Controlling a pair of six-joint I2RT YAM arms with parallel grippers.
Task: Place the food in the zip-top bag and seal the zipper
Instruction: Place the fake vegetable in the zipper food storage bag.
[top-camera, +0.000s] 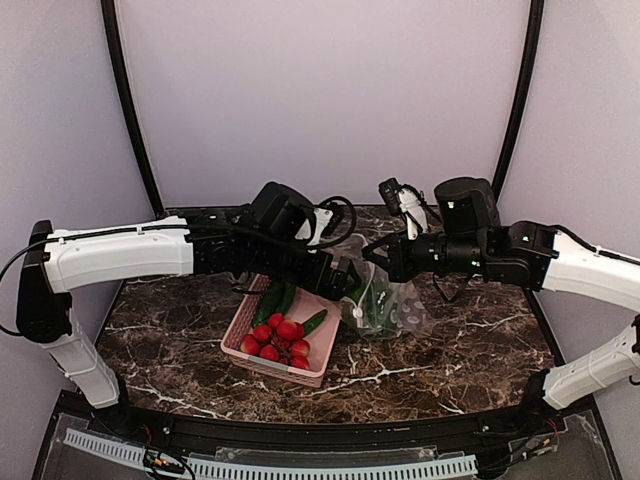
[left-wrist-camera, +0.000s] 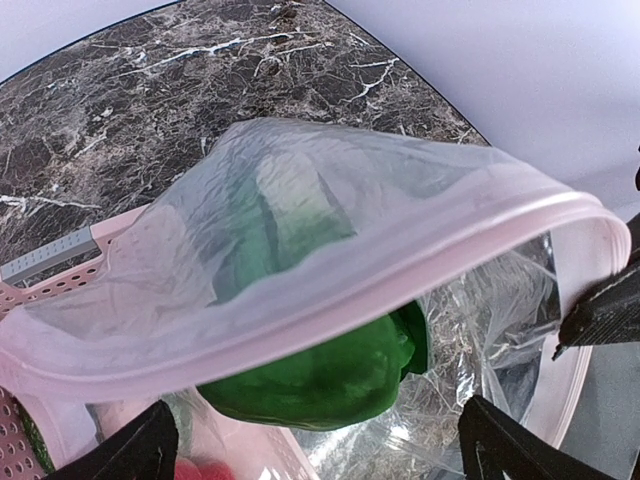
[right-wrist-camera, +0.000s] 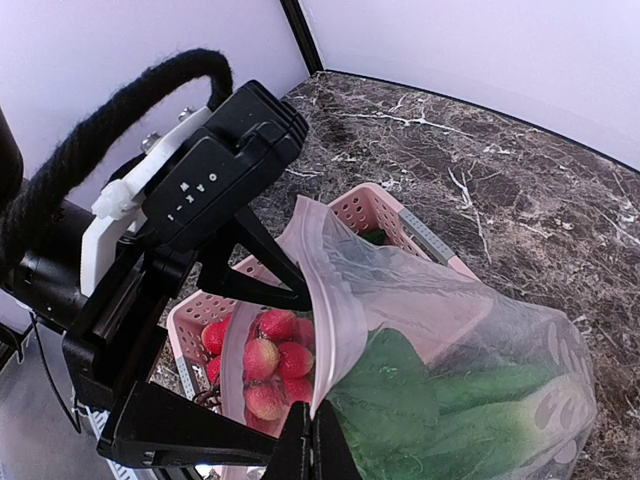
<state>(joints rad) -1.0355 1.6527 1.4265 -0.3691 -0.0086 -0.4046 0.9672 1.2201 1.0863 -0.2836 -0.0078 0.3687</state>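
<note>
- Left arm (top-camera: 120, 255) reaches in from the left, across the dark marbled worktop (top-camera: 450, 350).
- Pink slatted basket (top-camera: 320, 300) sits left of centre on the worktop. It holds a cluster of red fruit (top-camera: 275, 340) at the near end and long green cucumbers (top-camera: 270, 300) behind, with one short cucumber beside the fruit.
- Left end effector (top-camera: 350, 284) hangs over the basket's right end, at the bag's mouth. Its fingers (left-wrist-camera: 140, 445) are spread wide, one to each side of the opening. Can't tell if they touch the plastic.
- Bag (top-camera: 395, 305), clear and floppy, is just right of the basket and held up between the two arms, with its lower part slumped on the worktop.
- Zipper strip (left-wrist-camera: 400, 270), pale pink, runs round the rim in an open loop. The two sides are apart, so the bag is not sealed.
- Green pepper (left-wrist-camera: 320, 375) shows just under the near lip of the mouth. Can't tell if it is fully inside.
- Leafy greens (right-wrist-camera: 400, 400) and long slim green pieces lie deeper in the bag, seen through the plastic.
- Right end effector (right-wrist-camera: 311, 435) comes in from the right. Its fingers are pressed together, pinching the bag's rim at the pink strip and holding that side up.
</note>
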